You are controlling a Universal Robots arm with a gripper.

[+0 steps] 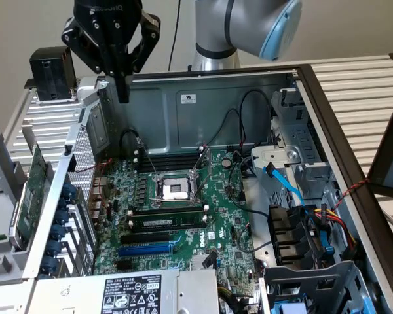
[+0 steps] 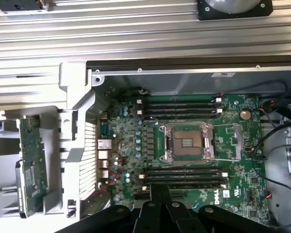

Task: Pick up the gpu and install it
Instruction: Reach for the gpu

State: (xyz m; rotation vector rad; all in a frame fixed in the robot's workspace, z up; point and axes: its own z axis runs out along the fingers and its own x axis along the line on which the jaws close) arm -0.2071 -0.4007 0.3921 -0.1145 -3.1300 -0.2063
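A silver-grey robot arm with a pale blue joint cap carries slim black fingers on chunky black linkages, faint grey lettering printed on the housing above them.

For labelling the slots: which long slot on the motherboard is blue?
The expansion slot between the white-labelled memory stick and the grey labelled box; the long slots beside it are black.

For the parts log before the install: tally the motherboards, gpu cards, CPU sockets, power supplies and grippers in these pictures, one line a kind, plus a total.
motherboard: 1
gpu, standing outside the case: 1
CPU socket: 1
power supply: 1
gripper, shut, holding nothing: 1
Total: 5
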